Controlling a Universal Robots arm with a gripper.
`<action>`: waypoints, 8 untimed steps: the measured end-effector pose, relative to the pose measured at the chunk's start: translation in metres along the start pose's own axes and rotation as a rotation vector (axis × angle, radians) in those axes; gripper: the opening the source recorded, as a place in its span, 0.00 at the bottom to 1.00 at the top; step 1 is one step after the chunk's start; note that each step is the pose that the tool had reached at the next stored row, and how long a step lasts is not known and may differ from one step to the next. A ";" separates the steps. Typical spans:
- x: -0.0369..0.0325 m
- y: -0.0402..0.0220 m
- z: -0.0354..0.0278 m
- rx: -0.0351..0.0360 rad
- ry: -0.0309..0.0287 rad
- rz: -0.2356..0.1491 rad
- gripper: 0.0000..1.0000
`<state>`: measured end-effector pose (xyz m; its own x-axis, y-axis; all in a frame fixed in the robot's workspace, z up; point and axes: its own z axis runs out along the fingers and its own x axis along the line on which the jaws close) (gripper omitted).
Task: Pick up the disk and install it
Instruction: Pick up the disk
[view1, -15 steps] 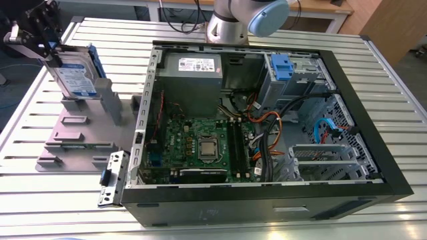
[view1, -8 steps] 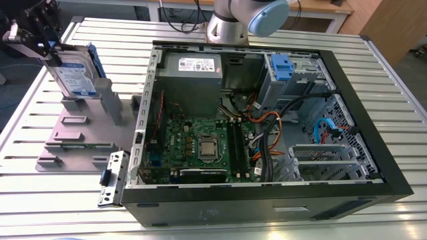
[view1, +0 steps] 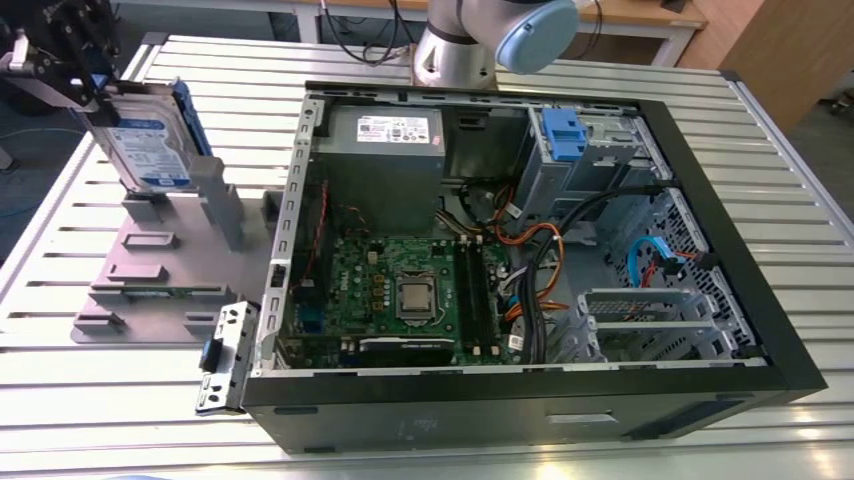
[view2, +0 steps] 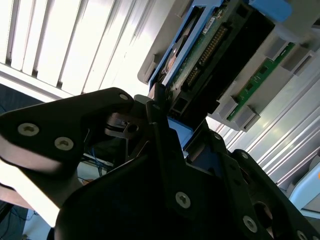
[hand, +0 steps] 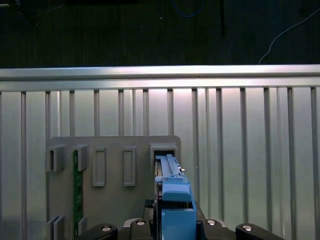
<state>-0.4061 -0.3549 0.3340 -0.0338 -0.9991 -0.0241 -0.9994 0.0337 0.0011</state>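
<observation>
**Disk in the gripper over its holder, install not begun**

The gripper (view1: 83, 80) is pressed together on the disk (view1: 144, 140). It pinches the upper end, so the drive hangs on edge directly beneath it, label side showing in the exterior view and slightly tilted. In the first wrist view, the blue rail of the disk runs straight out from between the gripper's fingers toward an open slot (hand: 164, 152) in the grey holder plate (view1: 160, 270) below. The disk's lower end sits at or just above that slot; I cannot tell whether it is fully clear of it.

By my reading the pick is secured or nearly so, and the install is all to do. The open computer case (view1: 787, 330) lies on the bench (view1: 80, 400) well apart from the gripper, toward the exterior view's right. Its drive bay (view1: 594, 165), at the far corner from the gripper, holds no drive.
</observation>
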 end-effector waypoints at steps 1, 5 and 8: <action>0.0000 0.0000 -0.0002 0.0000 0.0000 0.000 0.36; -0.0001 0.0000 -0.0019 0.0001 -0.0001 0.000 0.36; -0.0001 0.0000 -0.0032 0.0001 -0.0001 0.000 0.36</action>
<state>-0.4061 -0.3549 0.3373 -0.0338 -0.9991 -0.0243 -0.9994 0.0338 0.0010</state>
